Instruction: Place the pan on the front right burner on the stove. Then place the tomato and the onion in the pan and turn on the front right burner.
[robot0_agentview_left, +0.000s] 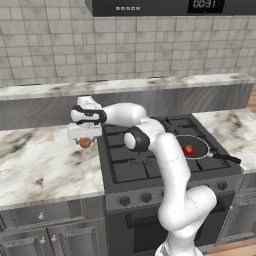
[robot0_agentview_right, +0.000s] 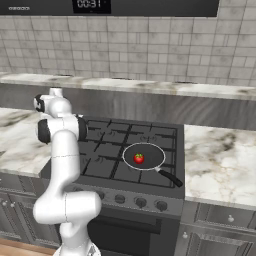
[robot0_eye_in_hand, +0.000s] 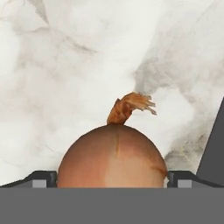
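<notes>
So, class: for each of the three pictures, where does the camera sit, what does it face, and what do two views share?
Left base view: behind the arm's left, facing the stove; arm, gripper over the onion.
Right base view: behind its right, facing the stove; arm at left.
Hand view: on the hand, facing the counter; open fingertips flank the onion.
Both base views share the pan holding the tomato.

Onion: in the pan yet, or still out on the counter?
Out. The onion sits on the marble counter left of the stove; the pan holds the tomato.
</notes>
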